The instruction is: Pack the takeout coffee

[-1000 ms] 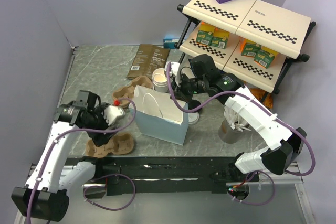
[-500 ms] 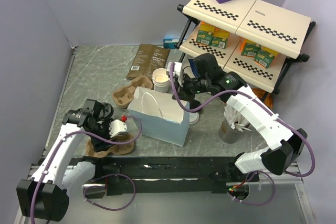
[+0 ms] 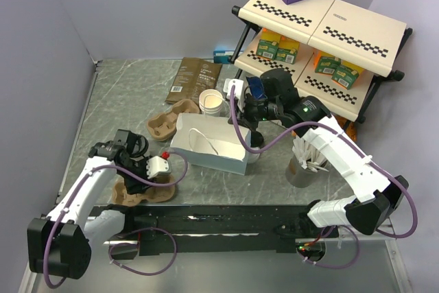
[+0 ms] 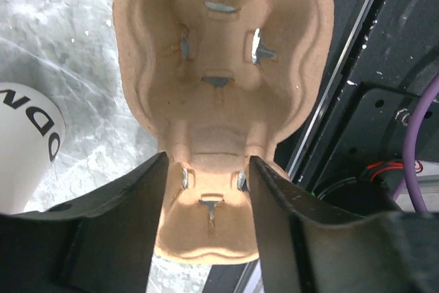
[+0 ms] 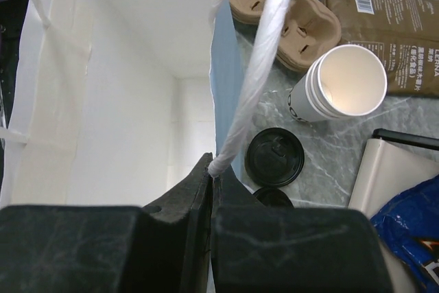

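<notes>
On grey marble table [image 3: 123,101], pinched bag handle [image 5: 254,66] with right gripper [image 5: 211,169], straddled cup carrier [image 4: 219,46] with half-spread left gripper [image 4: 209,176]; seemingly needed squeezing, lifting next.

Three nested white paper cups [image 5: 336,90] stand upright on the grey tabletop [image 5: 322,149], open-topped, cream inside, with dark print on the side. A round black lid [image 5: 274,157] lies flat just beside them.

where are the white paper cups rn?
Top view, mid-table: the white paper cups stand just behind the white paper bag, right of the far pulp cup carrier, in front of the brown coffee pouch.
</notes>
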